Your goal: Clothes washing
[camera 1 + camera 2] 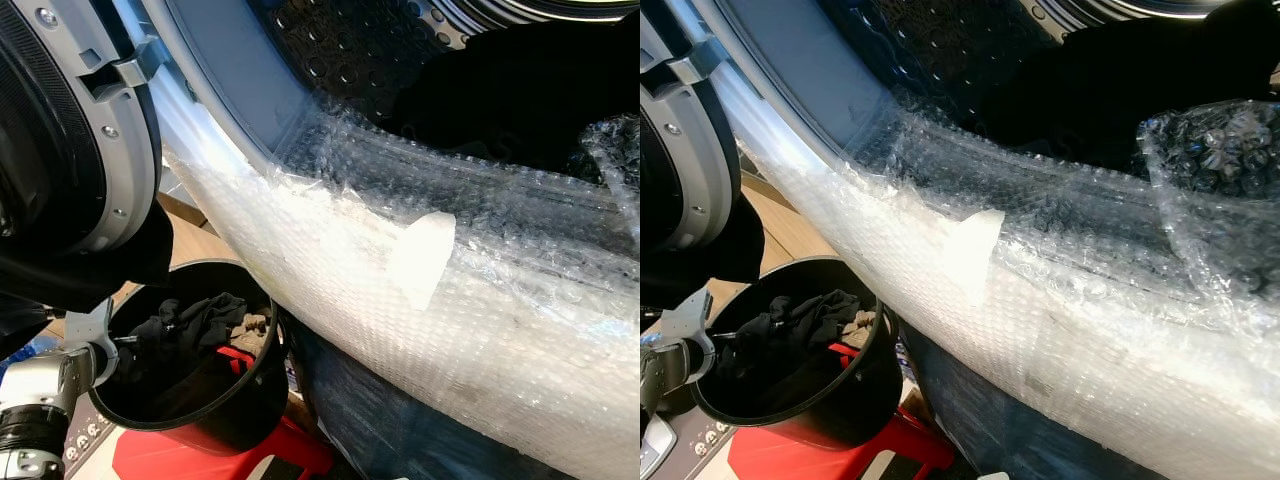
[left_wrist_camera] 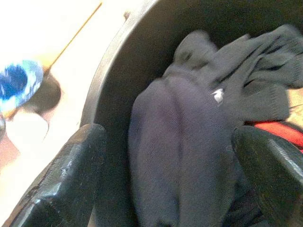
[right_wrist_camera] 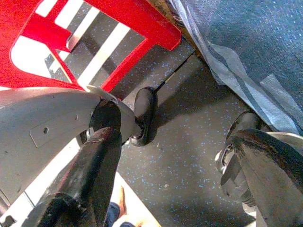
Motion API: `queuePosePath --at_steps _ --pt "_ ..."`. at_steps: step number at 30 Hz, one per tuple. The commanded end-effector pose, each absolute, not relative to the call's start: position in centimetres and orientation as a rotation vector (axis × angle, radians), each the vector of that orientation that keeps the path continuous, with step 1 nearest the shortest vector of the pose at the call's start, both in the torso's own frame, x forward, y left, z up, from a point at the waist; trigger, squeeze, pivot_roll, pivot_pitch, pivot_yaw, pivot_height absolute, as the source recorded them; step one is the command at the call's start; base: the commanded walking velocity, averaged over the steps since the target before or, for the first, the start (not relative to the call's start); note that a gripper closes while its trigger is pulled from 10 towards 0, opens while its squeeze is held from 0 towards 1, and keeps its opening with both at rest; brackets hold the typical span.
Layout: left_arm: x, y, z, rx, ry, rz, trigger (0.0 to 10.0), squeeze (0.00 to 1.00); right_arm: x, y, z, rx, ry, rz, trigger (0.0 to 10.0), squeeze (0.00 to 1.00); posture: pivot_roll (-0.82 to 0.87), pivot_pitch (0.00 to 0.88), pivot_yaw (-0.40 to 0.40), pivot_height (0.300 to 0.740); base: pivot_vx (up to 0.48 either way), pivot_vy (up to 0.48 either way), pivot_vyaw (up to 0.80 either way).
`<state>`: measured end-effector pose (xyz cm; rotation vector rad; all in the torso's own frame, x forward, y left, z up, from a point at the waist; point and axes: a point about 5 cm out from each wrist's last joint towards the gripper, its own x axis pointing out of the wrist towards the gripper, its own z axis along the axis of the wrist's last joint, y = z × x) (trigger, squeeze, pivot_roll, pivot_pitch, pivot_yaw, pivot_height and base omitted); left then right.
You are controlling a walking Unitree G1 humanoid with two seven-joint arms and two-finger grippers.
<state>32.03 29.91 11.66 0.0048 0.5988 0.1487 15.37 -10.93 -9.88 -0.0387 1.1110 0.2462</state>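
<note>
Black fingers (image 2: pixel 71 175) of the left end effector (image 2: pixel 175 175) stood spread apart at the rim of the black bucket (image 1: pixel 215 415), straddling a dark garment (image 2: pixel 184 156) without gripping it. More dark clothes (image 1: pixel 195 325) lay in the bucket, which sat on a red stool (image 1: pixel 290 445). Beyond, the washer drum (image 1: pixel 350 50), its lip wrapped in bubble wrap (image 1: pixel 420 300), already held something dark. Loading looked partly done. The right end effector (image 3: pixel 180 179) hung released over the floor (image 3: pixel 184 118).

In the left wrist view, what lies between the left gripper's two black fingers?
Dark clothing, bunched inside the black round bucket, lies between the open left gripper's fingers in the left wrist view. A red patch peeks out beside it.
</note>
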Motion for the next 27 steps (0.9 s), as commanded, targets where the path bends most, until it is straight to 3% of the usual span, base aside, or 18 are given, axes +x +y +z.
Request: queuePosePath --at_steps 1,9,21,27 --pt "31.8 30.8 12.2 0.073 0.598 0.164 10.0 0.0 9.6 -6.8 -11.2 0.074 1.317 0.29 10.0 0.0 0.0 0.215 0.206 0.74 0.0 0.0 0.0" --pt "31.1 29.5 10.2 0.065 0.682 0.072 10.0 0.0 9.8 -7.0 -11.2 0.068 1.314 0.292 10.0 0.0 -0.01 0.216 0.206 0.74 0.0 0.0 0.0" --pt "30.5 29.6 9.4 0.074 0.739 0.043 10.0 0.0 9.7 -6.5 -11.2 0.072 1.318 0.297 10.0 0.0 -0.01 0.218 0.208 0.74 0.0 0.0 0.0" --pt "30.2 30.5 9.1 0.094 0.752 0.11 10.0 0.0 9.8 -5.8 -11.0 0.079 1.314 0.302 10.0 0.0 0.0 0.217 0.208 0.74 0.0 0.0 0.0"
